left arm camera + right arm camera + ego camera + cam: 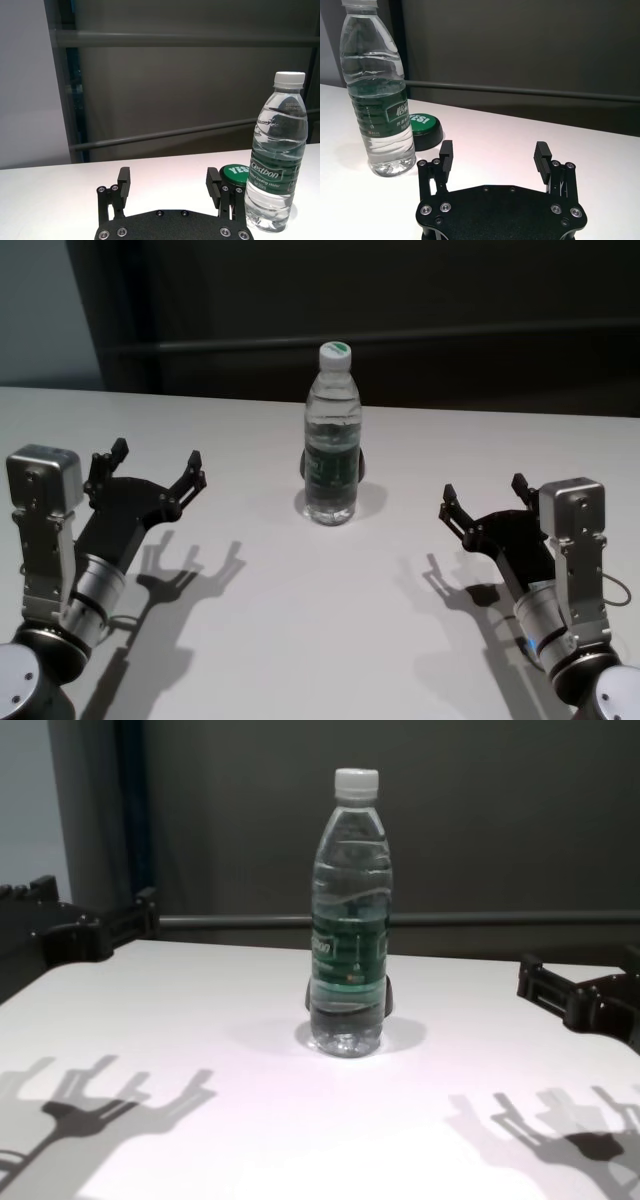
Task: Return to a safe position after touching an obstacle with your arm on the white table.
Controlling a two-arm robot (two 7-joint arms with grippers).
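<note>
The bottle (332, 435) stands upright near the middle of the white table (300, 640), with a green button (423, 127) just behind it. The left claw (158, 472) and the right claw (483, 502) hover on each side, well apart from the bottle, fingers spread and holding nothing. To finish well, I think each arm should draw back toward the near edge, slowly and away from the bottle.

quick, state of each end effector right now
Left end effector: open, holding nothing, left of the bottle.
Right end effector: open, holding nothing, right of it.
</note>
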